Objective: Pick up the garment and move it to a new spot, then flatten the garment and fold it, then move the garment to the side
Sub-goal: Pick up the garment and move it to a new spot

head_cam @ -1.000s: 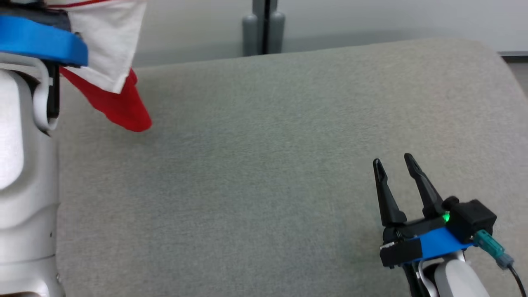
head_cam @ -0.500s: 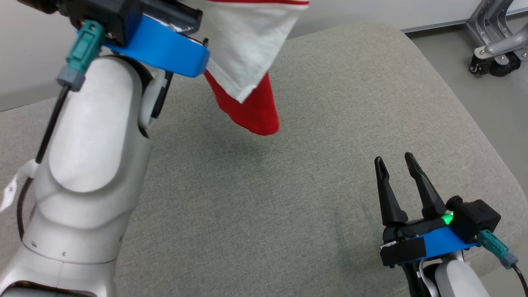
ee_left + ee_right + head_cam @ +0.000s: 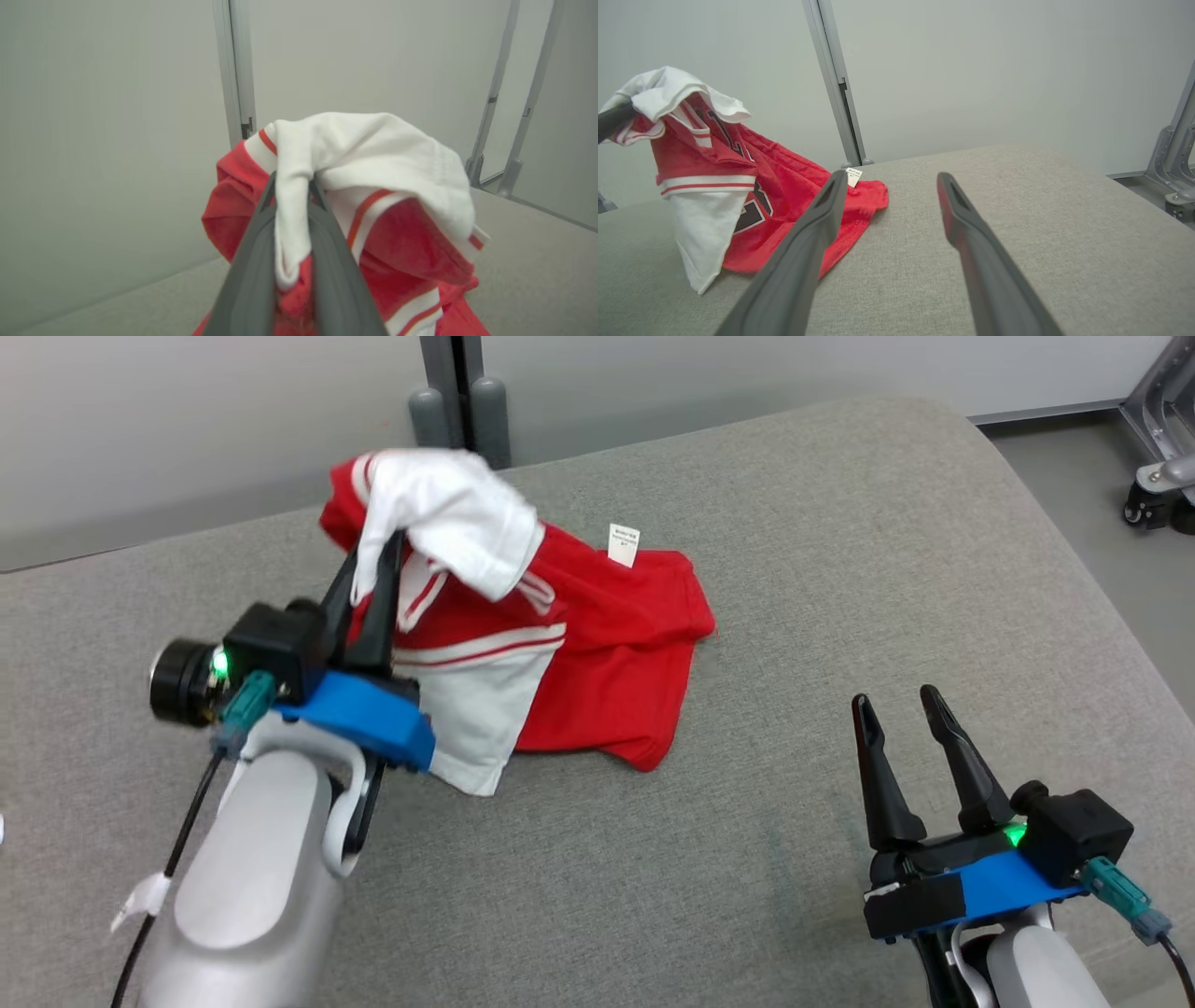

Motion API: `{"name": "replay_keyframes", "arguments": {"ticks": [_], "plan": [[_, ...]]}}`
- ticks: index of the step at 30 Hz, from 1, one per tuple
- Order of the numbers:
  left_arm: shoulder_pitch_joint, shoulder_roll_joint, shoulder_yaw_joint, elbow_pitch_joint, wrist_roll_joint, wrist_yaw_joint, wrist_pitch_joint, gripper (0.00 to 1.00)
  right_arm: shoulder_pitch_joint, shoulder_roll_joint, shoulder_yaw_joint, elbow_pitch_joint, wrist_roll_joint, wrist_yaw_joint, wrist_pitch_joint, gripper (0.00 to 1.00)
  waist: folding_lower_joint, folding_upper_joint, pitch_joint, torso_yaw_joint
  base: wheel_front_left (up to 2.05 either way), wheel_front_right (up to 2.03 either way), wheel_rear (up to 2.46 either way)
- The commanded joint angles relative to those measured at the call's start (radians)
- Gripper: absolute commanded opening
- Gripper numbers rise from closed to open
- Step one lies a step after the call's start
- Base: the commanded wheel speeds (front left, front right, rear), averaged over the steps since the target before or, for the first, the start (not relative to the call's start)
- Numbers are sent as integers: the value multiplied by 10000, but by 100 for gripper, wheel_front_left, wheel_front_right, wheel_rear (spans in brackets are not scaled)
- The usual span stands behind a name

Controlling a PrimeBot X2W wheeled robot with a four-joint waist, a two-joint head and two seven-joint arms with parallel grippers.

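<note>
1. Right gripper [image 3: 892, 698]. Lower right of the head view. Jaws stood spread, nothing between them, above bare cushion [image 3: 840, 523]. Judged to be parked clear until flattening needs a second hold.

2. Left forearm [image 3: 252, 877]. Lower left, rising toward centre left.

3. Left gripper [image 3: 373, 560]. Left of centre, fingers pointing up-frame. Jaws were pinched on a white fold of the garment, seen plainly in the left wrist view, where the cloth bunched between the two fingers and spilled over their tips. The grip was probably kept so the cloth could be laid out rather than dropped in a heap.

4. Garment [image 3: 616, 644]. Red jersey with white panels and stripes, upper centre-left. The top was held off the cushion by the left gripper; the red body and a white flap lay on the cushion, trailing right. Crumpled, not yet flat. A small white label [image 3: 624, 543] showed at its far edge.

5. Post [image 3: 453, 392]. Top centre-left, behind the cushion, against a pale wall [image 3: 187, 429].

6. Stand [image 3: 1158, 485]. Upper right edge, on the floor.

Change noted: half a second before, the garment hung free from the left gripper high in the frame, its red tip off the cushion; now it had been lowered onto it. The camera had also turned. The right gripper was unchanged.
</note>
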Motion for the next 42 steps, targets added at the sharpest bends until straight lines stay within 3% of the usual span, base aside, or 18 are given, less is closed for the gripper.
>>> {"name": "replay_keyframes", "arguments": {"ticks": [1, 8, 9, 10, 11, 31, 42], "plan": [[165, 25, 39, 24, -71, 40, -52, 0, 33, -12, -26, 28, -26, 5, -8, 100, 0, 0, 13, 62, 0, 0, 0], [1861, 181, 521, 605, -364, 400, -180, 0, 22, -10, 22, 198, -97, 5, -7, 100, 0, 0, -31, 327, 0, 0, 0], [2012, 170, 551, 639, -364, 429, -185, 9, 23, -10, 23, 223, -101, 5, -7, 100, 0, 0, -40, 360, 0, 0, 0], [2128, 163, 576, 621, -335, 473, -188, 44, 28, -9, 28, 245, -100, 5, -7, 100, 0, 0, -44, 394, 0, 0, 0], [2226, 124, 626, 533, -317, 493, -189, 100, 35, -9, 32, 264, -96, 5, -7, 100, 0, 0, -52, 424, 0, 0, 0], [4332, -733, 3037, -3998, 1098, 801, -181, 100, 439, -10, -252, 346, -304, 5, -8, 100, 0, 0, -723, 1608, 0, 0, 0], [5517, -930, 3510, -3863, 1757, 1025, -181, 100, 677, -8, -378, 459, -436, 5, -6, 100, 0, 0, -1001, 2215, 0, 0, 0]]}}
